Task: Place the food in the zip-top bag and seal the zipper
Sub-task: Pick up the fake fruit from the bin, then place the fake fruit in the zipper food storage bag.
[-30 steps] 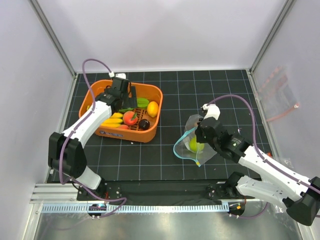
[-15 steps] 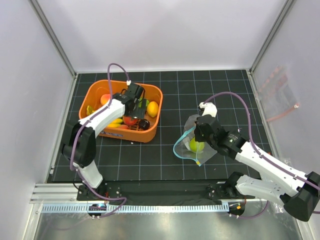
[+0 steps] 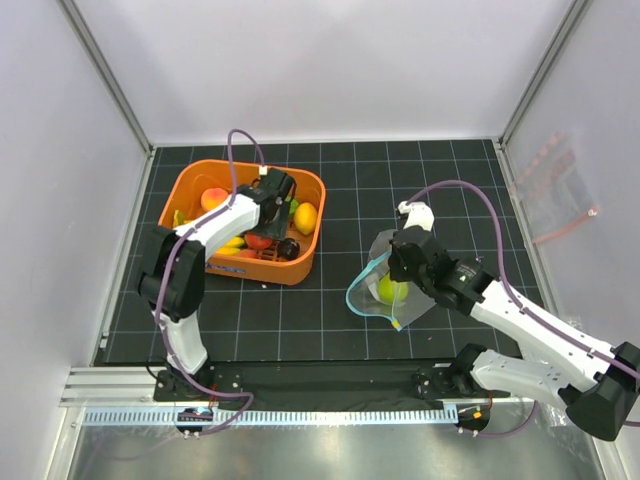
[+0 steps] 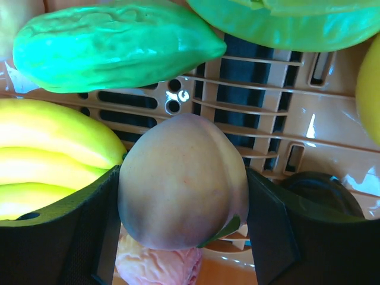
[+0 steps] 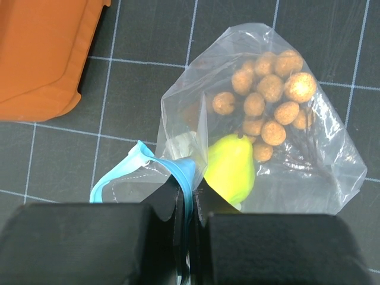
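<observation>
zip-top bag [image 5: 309, 160]: zipper [image 5: 122, 177] end toward right end effector [image 5: 190, 200]

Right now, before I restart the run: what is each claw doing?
Left claw: shut on the peach in the basket.
Right claw: shut on the zipper of the zip-top bag.

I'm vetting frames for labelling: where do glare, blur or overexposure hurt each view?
Left wrist: the banana is blown out, white glints sit on the basket floor, the peach between the jaws looks soft. Right wrist: zip-top bag sharp with mild sheen, jaws a blurred dark mass. Top external: even light, soft shadows, nothing smeared.
</observation>
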Robot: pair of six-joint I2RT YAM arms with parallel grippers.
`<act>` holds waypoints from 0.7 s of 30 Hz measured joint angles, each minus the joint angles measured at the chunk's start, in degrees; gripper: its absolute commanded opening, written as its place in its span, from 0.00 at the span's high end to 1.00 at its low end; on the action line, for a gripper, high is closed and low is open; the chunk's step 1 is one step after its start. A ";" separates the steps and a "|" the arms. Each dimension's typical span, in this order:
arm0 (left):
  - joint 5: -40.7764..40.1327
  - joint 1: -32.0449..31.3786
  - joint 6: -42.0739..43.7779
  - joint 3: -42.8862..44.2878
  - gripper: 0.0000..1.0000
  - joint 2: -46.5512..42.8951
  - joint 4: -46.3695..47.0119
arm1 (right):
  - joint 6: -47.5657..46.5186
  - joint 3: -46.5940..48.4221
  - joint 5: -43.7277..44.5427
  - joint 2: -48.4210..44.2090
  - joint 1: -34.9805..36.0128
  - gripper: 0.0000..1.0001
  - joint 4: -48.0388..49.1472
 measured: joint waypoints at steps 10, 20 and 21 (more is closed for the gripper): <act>9.81 -0.66 0.15 5.75 0.67 -12.28 -0.04 | 1.70 16.65 -0.74 8.55 0.00 0.98 -5.77; 31.74 -1.77 -4.35 7.50 0.72 -26.95 5.03 | 8.74 26.25 -2.14 14.43 -0.02 0.98 -8.09; 34.21 -1.97 -4.83 7.45 0.73 -27.26 5.90 | 9.38 26.25 -2.45 14.62 -0.04 0.99 -8.41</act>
